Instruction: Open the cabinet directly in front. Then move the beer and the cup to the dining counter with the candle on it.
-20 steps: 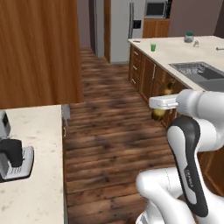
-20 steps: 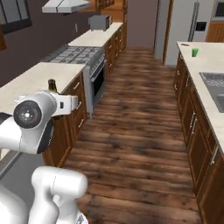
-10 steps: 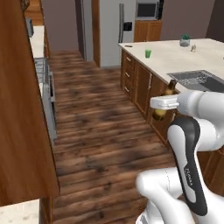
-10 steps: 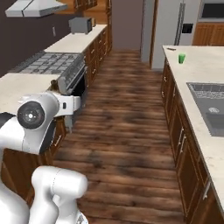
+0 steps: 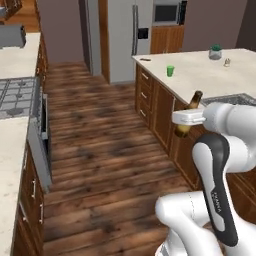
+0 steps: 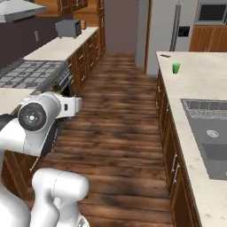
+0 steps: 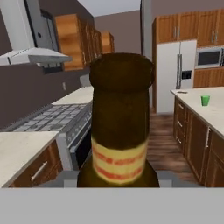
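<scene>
My gripper (image 5: 186, 119) is shut on the beer (image 5: 194, 101), a dark brown bottle held upright beside the dining counter (image 5: 200, 80). In the hand view the beer (image 7: 119, 131) stands close up, its pale label low, with my gripper (image 7: 118, 178) closed round its body. The green cup (image 5: 170, 70) stands on the dining counter near its left edge. It also shows as the cup (image 6: 176, 68) and the cup (image 7: 204, 100). The tiny pale candle (image 5: 227, 62) sits farther back on that counter. The cabinet is out of view.
A plant in a grey pot (image 5: 215, 52) stands beside the candle. A sink (image 6: 208, 133) is set into the dining counter. Opposite are a stove (image 5: 15, 97) and toaster (image 6: 68, 28). A fridge (image 5: 122, 35) closes the far end. The wooden floor aisle (image 5: 100, 145) runs between.
The whole picture has swung: the base moved, the wooden cabinet door slid out on the left, and the stove counter came into view. The gripper still holds the beer.
</scene>
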